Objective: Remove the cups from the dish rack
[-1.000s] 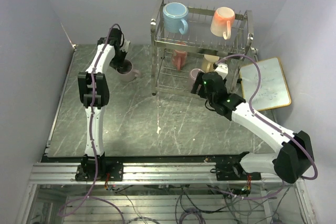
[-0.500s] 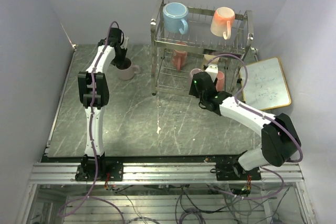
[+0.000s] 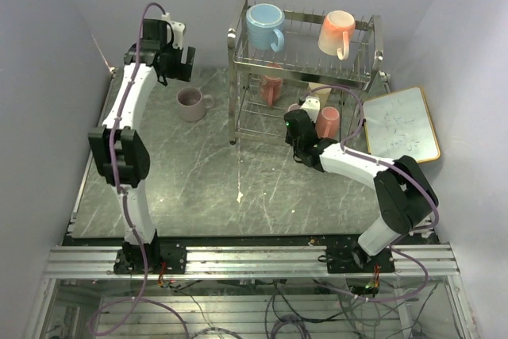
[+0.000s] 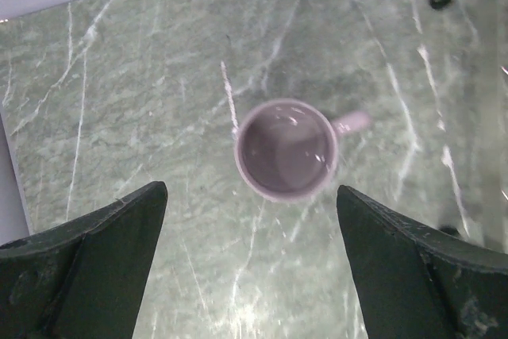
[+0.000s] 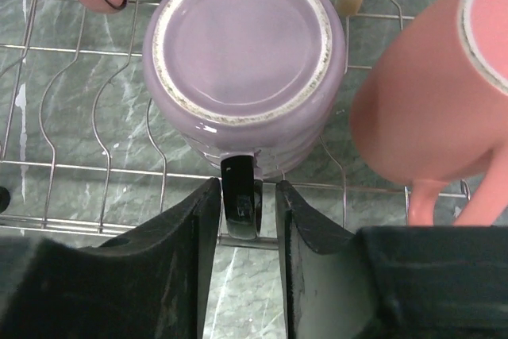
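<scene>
Right gripper (image 5: 248,190) straddles the handle (image 5: 240,204) of the upside-down mauve mug (image 5: 244,61) on the dish rack's (image 5: 95,167) lower tier, handle pointing at it; can't tell if clamped. Left gripper (image 4: 250,196) spread wide, empty.

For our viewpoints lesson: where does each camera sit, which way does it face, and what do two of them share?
Top: above and behind the arms, facing down over the table, rack and whiteboard; left arm and right arm show.
Left wrist: above the table, facing straight down into an upright mauve mug; the left gripper shows its spread fingers.
Right wrist: at the rack's lower shelf, facing an upturned mauve mug; the right gripper straddles its handle.
Shared: top and left wrist both show the upright mauve mug.
</scene>
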